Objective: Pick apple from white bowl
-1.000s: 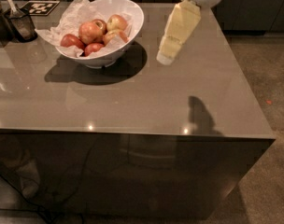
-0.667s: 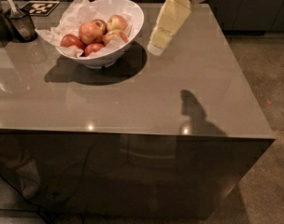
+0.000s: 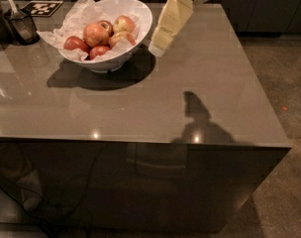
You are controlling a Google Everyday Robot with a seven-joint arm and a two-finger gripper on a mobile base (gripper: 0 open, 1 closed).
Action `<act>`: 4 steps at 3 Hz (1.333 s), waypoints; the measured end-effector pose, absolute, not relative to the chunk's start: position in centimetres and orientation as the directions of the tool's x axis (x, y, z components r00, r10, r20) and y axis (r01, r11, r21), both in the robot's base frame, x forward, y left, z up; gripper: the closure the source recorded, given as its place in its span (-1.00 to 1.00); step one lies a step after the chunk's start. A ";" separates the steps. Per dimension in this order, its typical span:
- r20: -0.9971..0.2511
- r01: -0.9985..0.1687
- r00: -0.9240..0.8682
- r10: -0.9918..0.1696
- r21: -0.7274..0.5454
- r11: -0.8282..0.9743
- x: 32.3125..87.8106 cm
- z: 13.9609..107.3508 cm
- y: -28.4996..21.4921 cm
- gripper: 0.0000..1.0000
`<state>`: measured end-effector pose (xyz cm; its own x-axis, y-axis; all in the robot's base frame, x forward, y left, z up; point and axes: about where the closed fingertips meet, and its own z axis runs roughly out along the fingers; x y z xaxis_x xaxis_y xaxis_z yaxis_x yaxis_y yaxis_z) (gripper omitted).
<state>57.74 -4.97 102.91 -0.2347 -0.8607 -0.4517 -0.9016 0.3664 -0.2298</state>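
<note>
The white bowl (image 3: 142,15) stands at the back left of the grey table, lined with crumpled white paper. It holds several apples. The largest one, the pinkish-red apple (image 3: 95,33) with a pale orange blush, lies in the middle of the pile. Smaller dark red apples (image 3: 75,43) lie at its left and front, and a yellower apple (image 3: 123,23) lies behind it to the right. My gripper (image 3: 157,46) hangs slanted from the top of the view, its tip just right of the bowl's rim and above the table. It holds nothing that I can see.
A dark container (image 3: 22,26) with a utensil in it stands at the far left. A black-and-white marker tag (image 3: 41,7) lies behind the bowl. The table's right edge (image 3: 269,98) drops to a carpeted floor. The gripper's shadow (image 3: 195,110) falls on the tabletop.
My gripper has moved left, from well right of the bowl to just beside its right rim. The bowl and apples have not moved.
</note>
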 end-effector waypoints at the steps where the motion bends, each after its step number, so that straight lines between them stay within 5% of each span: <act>1: -0.437 -0.919 -0.192 -0.879 -0.234 0.317 63.2 103.2 2.0 -1.00; 3: -0.446 -0.926 -0.186 -0.876 -0.218 0.308 65.6 102.4 4.4 -1.00; 4: -0.449 -0.932 -0.227 -0.865 -0.159 0.327 71.7 99.2 8.8 -1.00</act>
<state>71.66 8.82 99.23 -0.2266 -0.8646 -0.4485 -0.9315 0.3269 -0.1594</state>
